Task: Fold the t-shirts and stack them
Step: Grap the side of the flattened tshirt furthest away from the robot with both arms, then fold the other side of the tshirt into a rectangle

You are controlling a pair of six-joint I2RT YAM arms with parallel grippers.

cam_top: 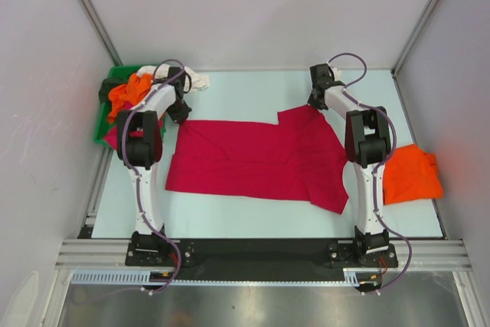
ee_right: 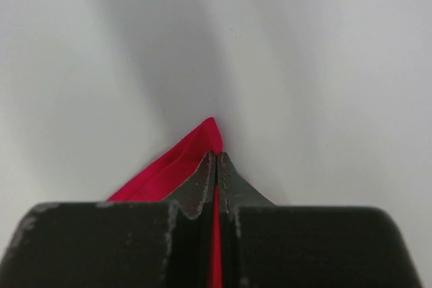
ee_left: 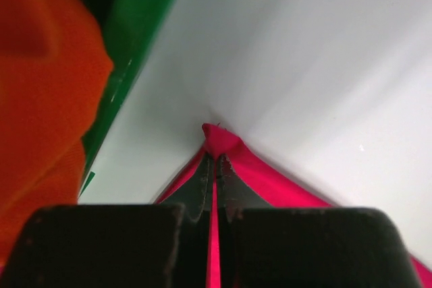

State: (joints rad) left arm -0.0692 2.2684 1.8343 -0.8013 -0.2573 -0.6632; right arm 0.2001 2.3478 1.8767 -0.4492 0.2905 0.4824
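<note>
Crimson t-shirt [cam_top: 253, 162] lies spread flat across the middle of the pale table [cam_top: 245, 86], its long side running left to right and one sleeve reaching toward the near right. The left gripper [ee_left: 214, 160] has its fingers pressed together on the shirt's far left corner, with a small peak of red cloth poking out past the tips. The right gripper [ee_right: 216, 158] is clamped the same way on the far right corner, red fabric pinched between its closed fingers. At the far left a green bin [cam_top: 102, 124] holds a heap of shirts, with an orange one [cam_top: 126, 93] on top and a white one [cam_top: 197, 80] spilling onto the table. A second orange shirt [cam_top: 413, 174] rests near the table's right edge, apart from the crimson one.
</note>
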